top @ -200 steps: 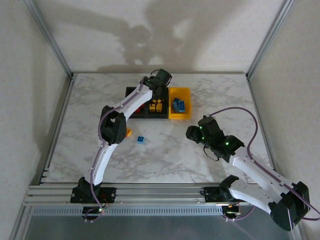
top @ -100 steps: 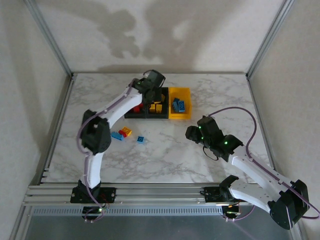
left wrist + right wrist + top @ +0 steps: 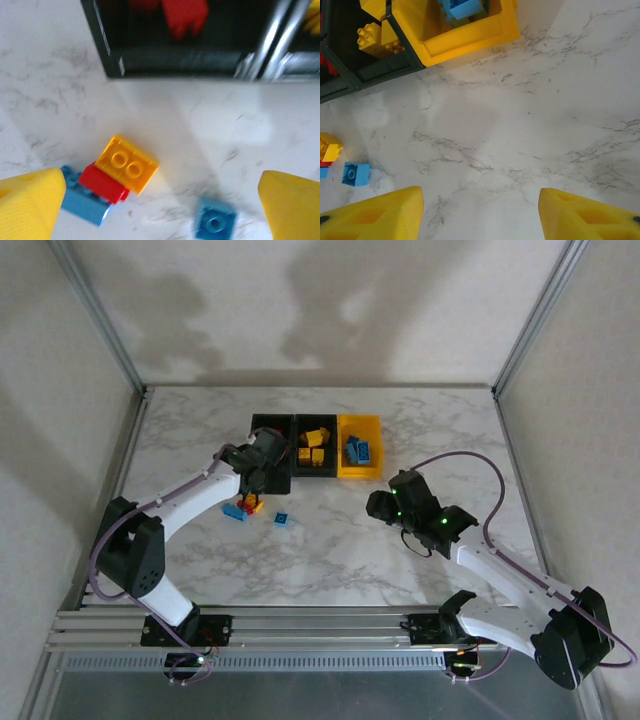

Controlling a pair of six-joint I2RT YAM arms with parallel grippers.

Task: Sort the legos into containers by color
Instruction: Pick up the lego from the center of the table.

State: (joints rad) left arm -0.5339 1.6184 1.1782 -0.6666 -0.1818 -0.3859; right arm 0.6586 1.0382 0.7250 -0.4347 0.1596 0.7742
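Three containers stand in a row at the back: a black bin (image 3: 268, 422) holding red legos (image 3: 185, 14), a black bin (image 3: 318, 476) holding yellow legos (image 3: 316, 438), and a yellow bin (image 3: 360, 474) holding blue legos (image 3: 360, 451). Loose on the table lie a yellow brick (image 3: 126, 163), a red brick (image 3: 104, 183) and a blue brick (image 3: 82, 201) bunched together, and a small blue brick (image 3: 215, 222) apart. My left gripper (image 3: 252, 478) hovers open and empty above them (image 3: 160, 210). My right gripper (image 3: 380, 505) is open over bare marble (image 3: 480, 215), empty.
The marble table (image 3: 330, 560) has free room in front of the bins and to the right. Metal frame posts (image 3: 100, 315) and walls close in the back and sides. A purple cable (image 3: 470, 462) loops above the right arm.
The left arm has drawn back from over the bins toward the near left, its jaws have opened wide, and it now hangs over the loose bricks. The right arm has barely moved.
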